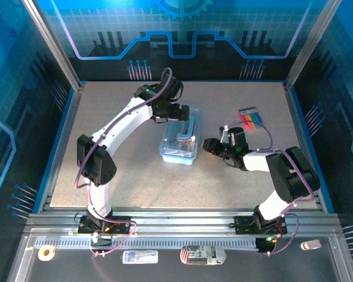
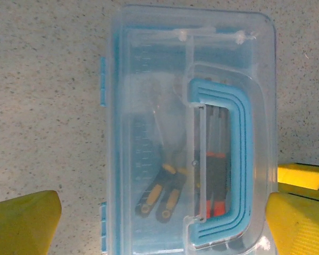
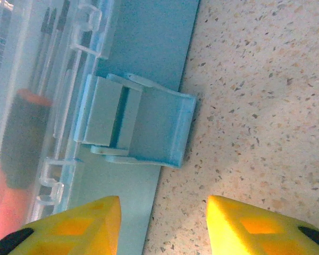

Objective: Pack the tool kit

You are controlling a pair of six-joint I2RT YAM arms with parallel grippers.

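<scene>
Clear tool box [image 1: 179, 143] sits mid-bench [image 1: 106, 176], lid shut, long axis running near-to-far, blue handle [image 2: 239, 159] along it. There is bare bench all round and the edges are well off. Left claw [image 2: 159, 228] is over the box, fingers wide apart, contact unclear. Right claw [image 3: 165, 223] is spread open just beside the side latch [image 3: 138, 125], not touching

High overhead and close wrist views share toolbox [image 1: 179, 141].

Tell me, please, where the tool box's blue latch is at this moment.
In the right wrist view, the blue latch sits on the side wall of the clear tool box, just ahead of the open right gripper.
</scene>
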